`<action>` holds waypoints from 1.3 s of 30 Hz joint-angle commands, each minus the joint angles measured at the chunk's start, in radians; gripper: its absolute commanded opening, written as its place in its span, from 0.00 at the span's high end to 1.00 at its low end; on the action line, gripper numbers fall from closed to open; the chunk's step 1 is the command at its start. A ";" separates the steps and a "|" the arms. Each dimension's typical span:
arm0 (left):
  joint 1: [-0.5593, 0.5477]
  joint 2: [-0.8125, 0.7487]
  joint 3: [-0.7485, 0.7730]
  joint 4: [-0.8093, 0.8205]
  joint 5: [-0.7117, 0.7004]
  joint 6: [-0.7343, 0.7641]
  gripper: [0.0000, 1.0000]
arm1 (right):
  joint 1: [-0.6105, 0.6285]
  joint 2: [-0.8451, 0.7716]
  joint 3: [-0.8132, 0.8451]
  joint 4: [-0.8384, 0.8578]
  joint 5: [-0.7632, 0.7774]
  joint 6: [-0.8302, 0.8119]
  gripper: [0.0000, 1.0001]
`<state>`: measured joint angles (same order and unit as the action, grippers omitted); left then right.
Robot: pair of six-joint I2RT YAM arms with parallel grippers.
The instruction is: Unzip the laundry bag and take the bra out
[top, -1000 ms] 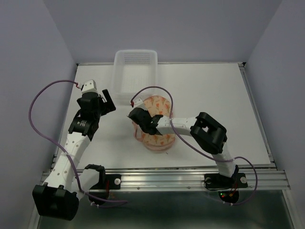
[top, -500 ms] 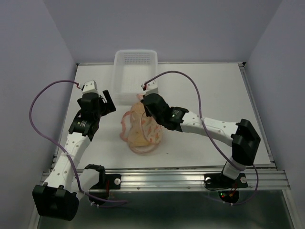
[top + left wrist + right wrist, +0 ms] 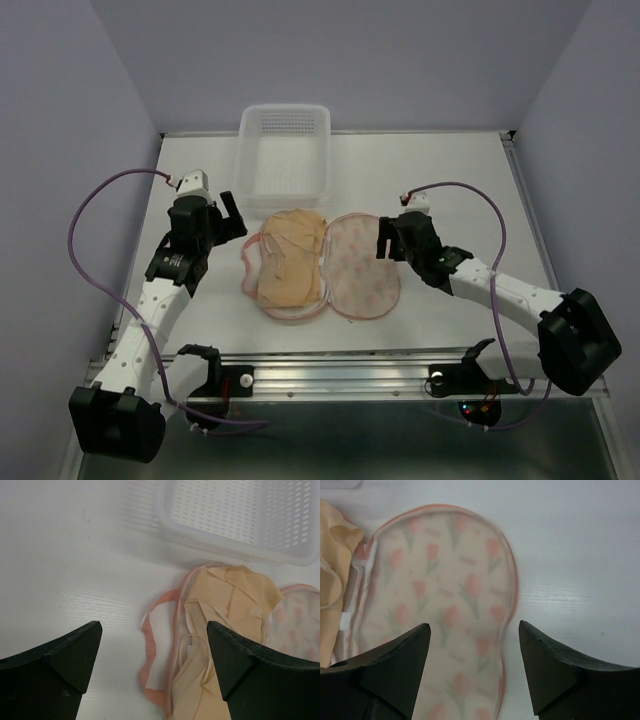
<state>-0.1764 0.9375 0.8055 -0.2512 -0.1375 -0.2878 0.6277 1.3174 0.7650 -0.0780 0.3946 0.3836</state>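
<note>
I see a white perforated plastic basket [image 3: 285, 150] on the smooth white table [image 3: 450, 180]. Just before it the tulip-printed laundry bag [image 3: 362, 265] lies opened flat, with the crumpled peach bra [image 3: 290, 262] on its left half. The left gripper [image 3: 231, 213] and the right gripper [image 3: 474, 626] gape wide, holding nothing.

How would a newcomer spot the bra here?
Start at the white basket at the table's far edge. Just in front of it lies the opened laundry bag, spread in two halves. The bra rests on the left half: plain peach fabric, no tulip print.
</note>
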 commanded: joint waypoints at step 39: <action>-0.370 0.046 -0.295 0.075 0.033 -0.453 0.18 | 0.010 0.098 -0.254 0.540 -0.747 0.179 0.00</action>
<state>-0.5217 0.9863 0.4683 -0.2138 -0.1268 -0.7448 0.6346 1.4143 0.5102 0.3828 -0.3370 0.5552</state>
